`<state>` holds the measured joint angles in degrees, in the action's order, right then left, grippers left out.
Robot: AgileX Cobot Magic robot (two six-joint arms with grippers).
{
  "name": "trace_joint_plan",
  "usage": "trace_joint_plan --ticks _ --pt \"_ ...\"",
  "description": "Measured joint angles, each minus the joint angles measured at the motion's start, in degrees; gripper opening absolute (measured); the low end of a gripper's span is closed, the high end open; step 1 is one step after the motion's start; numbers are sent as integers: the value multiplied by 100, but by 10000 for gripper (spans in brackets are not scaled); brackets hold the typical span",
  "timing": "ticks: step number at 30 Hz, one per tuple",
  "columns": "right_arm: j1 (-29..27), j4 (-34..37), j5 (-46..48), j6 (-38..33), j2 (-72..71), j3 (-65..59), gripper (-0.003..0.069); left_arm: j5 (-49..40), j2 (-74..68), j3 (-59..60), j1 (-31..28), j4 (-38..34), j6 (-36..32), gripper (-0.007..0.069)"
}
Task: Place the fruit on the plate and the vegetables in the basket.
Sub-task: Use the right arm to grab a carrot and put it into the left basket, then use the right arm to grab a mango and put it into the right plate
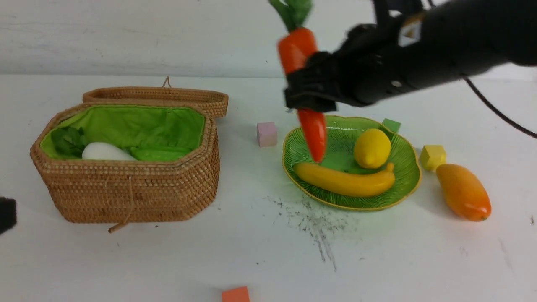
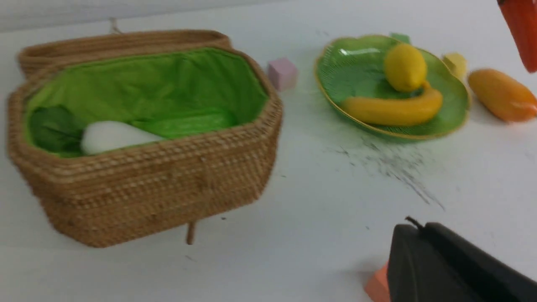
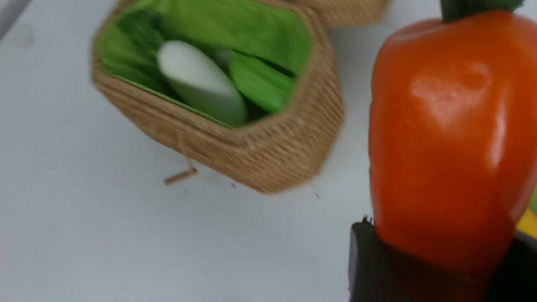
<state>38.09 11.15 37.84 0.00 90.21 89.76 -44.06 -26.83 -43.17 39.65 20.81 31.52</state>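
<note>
Carrot (image 1: 314, 134) hangs upright in the air, leaves up and tip down, clamped at its middle by the right gripper (image 1: 308, 94), whose jaws stand partway apart around it. In the front view its tip shows in front of the plate's left part; the left wrist view shows it well clear of the table (image 1: 251, 251).

Plate (image 1: 405, 172) sits right of the table's centre. A banana (image 1: 344, 180) lies along its near side and a lemon (image 1: 372, 148) stands just behind, touching the banana. A mango (image 1: 463, 192) lies on the table just right of the plate, outside it.

On the table's left half sits the basket (image 1: 126, 193), its lid (image 1: 168, 96) folded back behind it. Inside lie a radish (image 1: 105, 152), a gourd (image 1: 159, 153) beside it, and dark leaves (image 1: 69, 140) at the left end.

Near the plate stand a pink cube (image 1: 267, 134), a green cube (image 1: 391, 124) and a yellow cube (image 1: 432, 157). An orange cube (image 1: 235, 294) is at the near edge.

At the near left edge, the left gripper (image 1: 6, 214) is empty, jaws together.
</note>
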Motion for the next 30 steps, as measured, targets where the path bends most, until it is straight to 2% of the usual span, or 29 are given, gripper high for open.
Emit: trace_joint_plan --ticks 2,6,10,14,16,20,22,26,29,30 --pt "281 92 -346 -678 651 670 320 -108 0 -80 0 430 555 -6" --pt "609 146 -971 -1646 1858 1784 320 -243 0 -92 0 655 826 -5" --pt "769 159 -1505 -2135 2894 2723 320 -306 0 -92 0 654 866 -4" --pt "799 159 -1849 -2232 3511 3171 338 -332 7 -92 0 642 878 -3" --pt "799 159 -1987 -2238 3706 3253 396 -339 11 -92 0 607 878 -3" --pt "787 71 -2009 -2238 3777 3266 603 -358 11 -92 0 552 878 -2" --pt "787 -52 -1896 -2238 3687 3271 659 -358 11 -92 0 545 878 -2" --pt "787 -328 -1304 -2232 3318 3271 662 -353 11 -92 0 507 878 -2" --pt "787 -961 328 -1916 2478 3271 554 -353 11 -92 0 255 557 -2" --pt "787 -1007 328 -1887 2424 3271 554 -353 11 -92 0 255 525 -2"
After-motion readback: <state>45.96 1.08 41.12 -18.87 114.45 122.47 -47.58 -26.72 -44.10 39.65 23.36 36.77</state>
